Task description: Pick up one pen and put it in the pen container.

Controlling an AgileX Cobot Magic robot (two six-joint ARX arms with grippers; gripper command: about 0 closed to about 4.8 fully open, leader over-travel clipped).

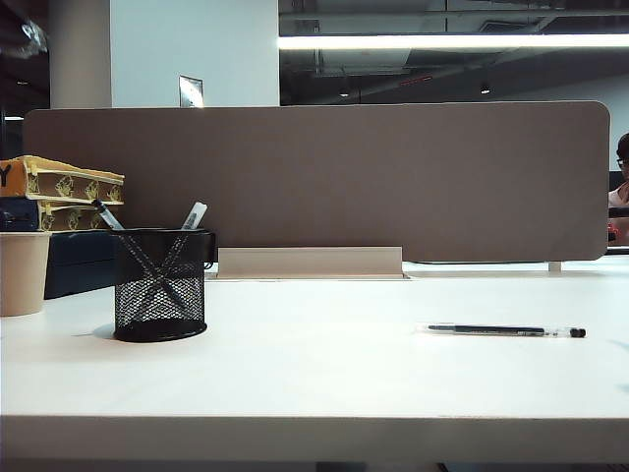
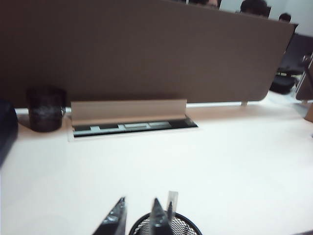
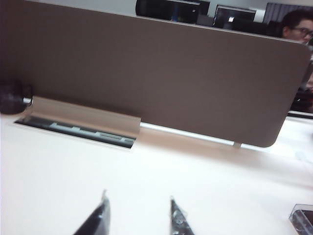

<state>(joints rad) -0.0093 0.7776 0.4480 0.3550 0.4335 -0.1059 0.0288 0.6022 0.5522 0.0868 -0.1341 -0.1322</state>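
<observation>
**Pen on the table, both grippers empty**

Plainly, the pen [image 1: 501, 331] lies flat on the white table [image 1: 324, 383], over on the right in the exterior view, its small black end pointing right. It is well apart from the pen container [image 1: 160, 285], the black mesh cup standing upright on the left of the table. Two other pens [image 1: 187, 228] lean crossed inside that cup, their tops sticking up past the rim. A plain beige cup [image 1: 22, 272] stands just beside the container, at the left edge of the view.

Of the two arms, only the left one's fingertips show in the exterior view, blurred at the top-left corner. The left gripper [image 2: 138, 211] is held level, high above the table, its two dark fingers a narrow gap apart and holding nothing. The right gripper [image 3: 139, 213] is over bare table with its fingers set wider apart, also holding nothing.

Behind the table runs a brown divider panel [image 1: 314, 177], with a raised cable flap [image 1: 310, 262] at its foot. A small dark cup [image 2: 45, 108] stands near the flap in the left wrist view.
</observation>
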